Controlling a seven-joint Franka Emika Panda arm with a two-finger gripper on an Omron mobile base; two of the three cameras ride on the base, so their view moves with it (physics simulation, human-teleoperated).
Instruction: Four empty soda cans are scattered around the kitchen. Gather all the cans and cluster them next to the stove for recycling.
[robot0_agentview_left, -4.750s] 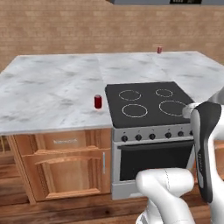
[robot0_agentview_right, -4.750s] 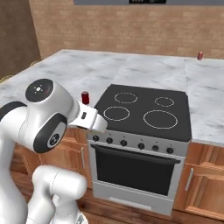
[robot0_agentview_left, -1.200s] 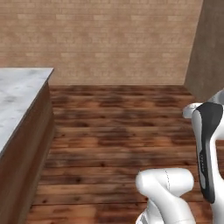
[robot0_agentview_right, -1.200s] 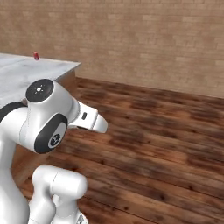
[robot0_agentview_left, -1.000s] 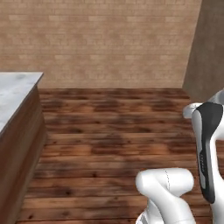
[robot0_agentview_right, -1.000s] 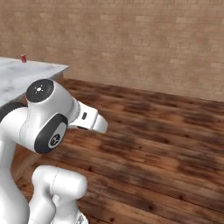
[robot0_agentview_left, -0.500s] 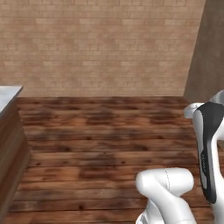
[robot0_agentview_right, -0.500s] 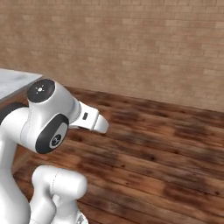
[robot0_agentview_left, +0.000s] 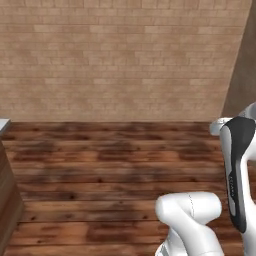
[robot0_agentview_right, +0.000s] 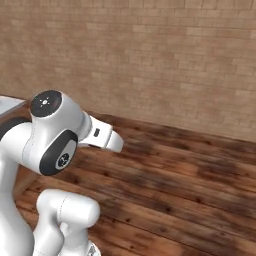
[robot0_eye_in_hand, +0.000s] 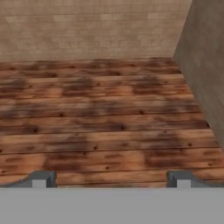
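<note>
Your gripper (robot0_eye_in_hand: 111, 179) stands spread wide with nothing between its fingertips (robot0_eye_in_hand: 41, 178); in the hand view they rise far apart at the bottom, over bare wood floor (robot0_eye_in_hand: 100, 118). You are looking at a tan brick wall (robot0_agentview_left: 115, 60) meeting that plank floor, with a second, darker wall (robot0_eye_in_hand: 205, 65) closing in on the right of the hand view. Of the kitchen's island, you can see just a corner: a sliver of the marble worktop (robot0_agentview_left: 3, 124) at the left edge of the left base view, above its brown cabinet side (robot0_agentview_left: 7, 200) (the same pale edge (robot0_agentview_right: 9, 105) peeks out behind the arm in the right base view). The arm (robot0_agentview_right: 55, 135) is folded close over the base. No soda cans or stove appear in these views, so you cannot place them from here.
</note>
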